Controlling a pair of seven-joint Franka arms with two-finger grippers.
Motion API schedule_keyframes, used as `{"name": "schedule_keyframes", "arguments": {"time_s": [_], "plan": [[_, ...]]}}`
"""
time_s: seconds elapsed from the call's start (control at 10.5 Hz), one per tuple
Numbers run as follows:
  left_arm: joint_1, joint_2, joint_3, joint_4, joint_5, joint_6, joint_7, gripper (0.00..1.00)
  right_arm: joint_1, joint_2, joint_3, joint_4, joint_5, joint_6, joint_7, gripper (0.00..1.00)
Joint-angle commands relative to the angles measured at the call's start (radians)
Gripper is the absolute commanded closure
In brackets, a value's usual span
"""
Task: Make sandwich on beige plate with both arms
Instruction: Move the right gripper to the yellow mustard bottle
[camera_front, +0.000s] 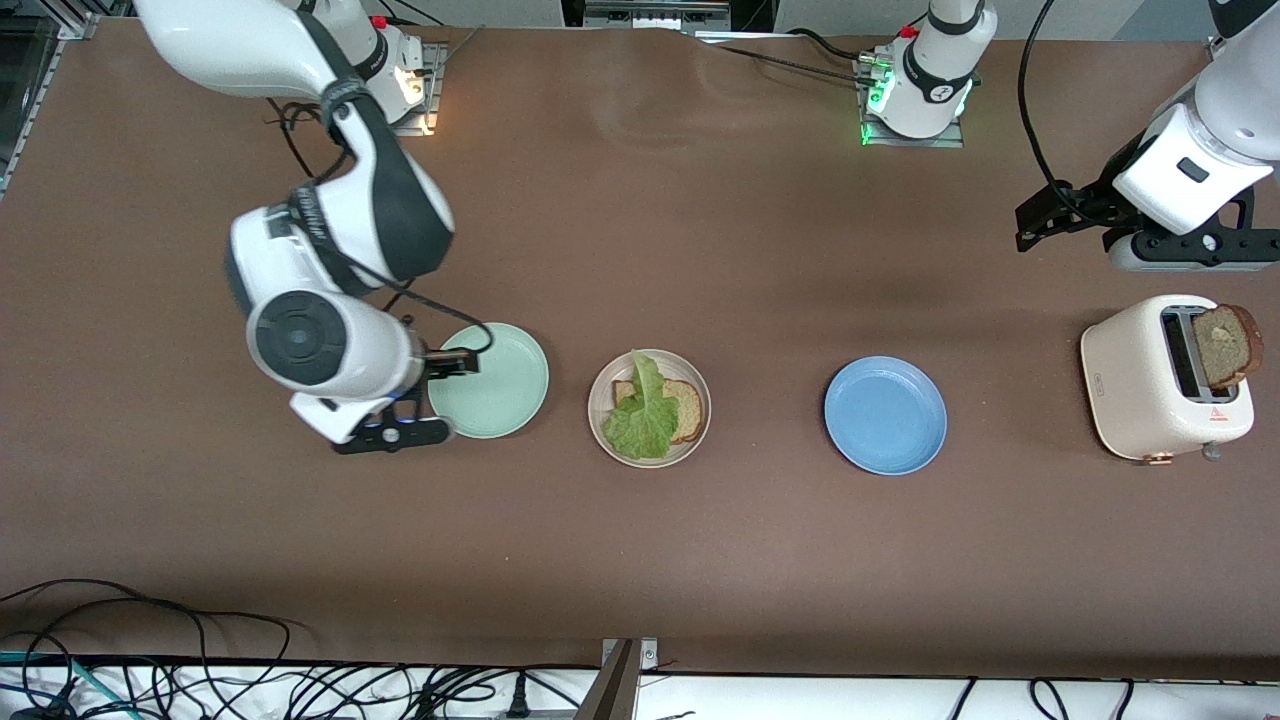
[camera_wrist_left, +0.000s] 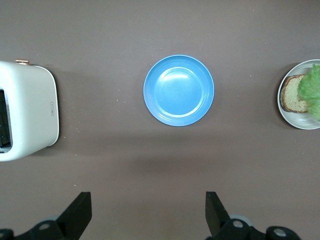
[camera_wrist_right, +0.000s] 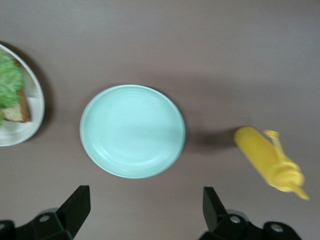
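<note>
Front view: toaster (camera_front: 1150, 385) at the left arm's end of the desk offers the second bread slice (camera_front: 1228, 346); beige plate (camera_front: 604, 425) carries bread (camera_front: 687, 408) under lettuce (camera_front: 645, 415), awaiting it. Left claw (camera_wrist_left: 147, 215) and right claw (camera_wrist_right: 145, 212) hover wide, empty.

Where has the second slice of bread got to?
The brown bread slice stands upright in a slot of the cream toaster at the left arm's end of the table, beside the round blue plate in the front view.
</note>
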Motion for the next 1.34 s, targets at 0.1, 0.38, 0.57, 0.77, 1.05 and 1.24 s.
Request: {"name": "schedule_keyframes", "arguments": {"time_s": [0.1,0.38,0.57,0.77,1.05,1.24], "plan": [[0.001,-0.009,0.001,-0.002,-0.007,-0.011,0.012,0.00,-0.108,-0.236,0.003,-0.296,0.019,0.052,-0.161,0.00],[0.001,-0.009,0.001,-0.002,-0.007,-0.011,0.012,0.00,-0.139,-0.378,-0.070,-0.486,0.026,0.128,-0.327,0.00],[-0.001,-0.009,0.000,-0.002,-0.007,-0.011,0.012,0.00,-0.170,-0.472,-0.104,-0.624,0.026,0.211,-0.434,0.00],[-0.001,-0.009,0.000,-0.002,-0.007,-0.011,0.012,0.00,-0.173,-0.518,-0.158,-0.701,0.027,0.274,-0.549,0.00],[-0.001,-0.009,0.000,-0.003,-0.007,-0.013,0.010,0.00,-0.182,-0.580,-0.227,-0.873,0.108,0.468,-0.750,0.00],[-0.001,-0.009,0.000,-0.003,-0.007,-0.013,0.010,0.00,-0.184,-0.595,-0.256,-0.954,0.179,0.576,-0.867,0.00]]}}
